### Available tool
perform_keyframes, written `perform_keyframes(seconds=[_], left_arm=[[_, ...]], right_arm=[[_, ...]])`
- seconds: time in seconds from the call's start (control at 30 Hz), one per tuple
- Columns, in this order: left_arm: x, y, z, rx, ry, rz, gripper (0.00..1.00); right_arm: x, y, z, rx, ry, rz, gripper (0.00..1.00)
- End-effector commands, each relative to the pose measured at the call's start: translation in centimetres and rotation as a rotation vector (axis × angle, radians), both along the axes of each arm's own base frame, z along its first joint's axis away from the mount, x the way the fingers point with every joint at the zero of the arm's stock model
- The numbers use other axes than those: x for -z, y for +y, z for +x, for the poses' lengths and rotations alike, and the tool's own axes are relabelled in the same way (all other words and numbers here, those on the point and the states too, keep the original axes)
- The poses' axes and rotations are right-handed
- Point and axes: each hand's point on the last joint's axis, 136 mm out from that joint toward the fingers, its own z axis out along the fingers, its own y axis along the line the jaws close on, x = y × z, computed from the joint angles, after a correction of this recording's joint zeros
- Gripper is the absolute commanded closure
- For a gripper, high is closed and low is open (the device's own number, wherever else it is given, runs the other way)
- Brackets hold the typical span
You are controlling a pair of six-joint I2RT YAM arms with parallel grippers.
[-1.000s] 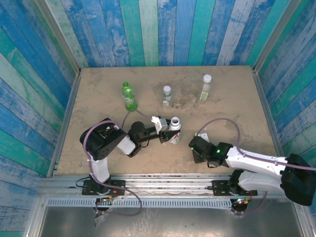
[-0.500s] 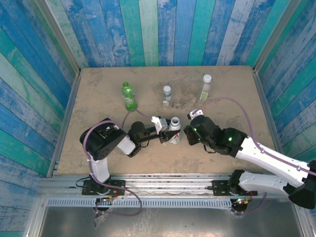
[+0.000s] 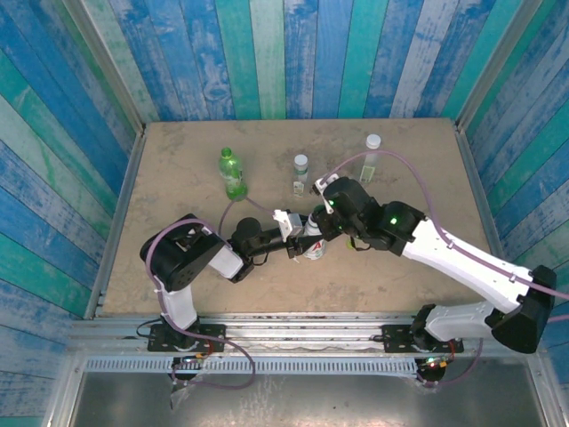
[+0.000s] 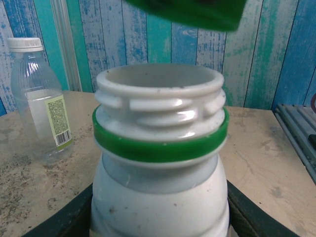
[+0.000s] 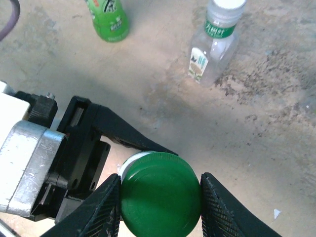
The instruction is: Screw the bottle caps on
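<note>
A white bottle (image 3: 313, 245) with a green neck ring (image 4: 160, 148) stands upright near the table's middle, its threaded mouth uncapped. My left gripper (image 3: 305, 246) is shut on its body, a finger on each side (image 4: 158, 224). My right gripper (image 5: 160, 193) is shut on a dark green cap (image 5: 160, 197), held just above the bottle's mouth and not touching it; a sliver of the white rim (image 5: 129, 160) shows under the cap. From the left wrist, the cap (image 4: 190, 12) hangs above the mouth. The right gripper (image 3: 322, 217) sits over the bottle.
Three capped bottles stand at the back: a green one (image 3: 232, 173) (image 5: 108, 17), a short clear one (image 3: 300, 174) (image 5: 215, 42) and a tall clear one (image 3: 370, 157) with a white cap. Blue plank walls ring the sandy table (image 3: 418, 205). The right arm's cable arcs above the tall bottle.
My right arm has swung from the near right of the table, left and away, to above the white bottle with the green neck ring. The left gripper and bottle have stayed put.
</note>
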Motion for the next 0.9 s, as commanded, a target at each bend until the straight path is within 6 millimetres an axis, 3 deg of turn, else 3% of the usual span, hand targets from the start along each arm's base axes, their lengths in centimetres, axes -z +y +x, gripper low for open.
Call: perform_keyframes(seconds=[0.0,0.57,0.87], left_arm=[[1.9,0.1,-0.6,0.017,0.049,0.071,0.47],[2.4,0.0,-0.7,0.027,0.050,0.085,0.47],[2.3,0.0,-0.5,0.023,0.054,0.082,0.48]], right_arm=[[0.6,0.3,-0.5,-0.045,0.048,-0.021,0.58],[2.7,-0.1,0.0,-0.073,0.144,-0.123,0.58],[4.2,-0.2,-1.6,-0.205,0.254,-0.253,0.57]])
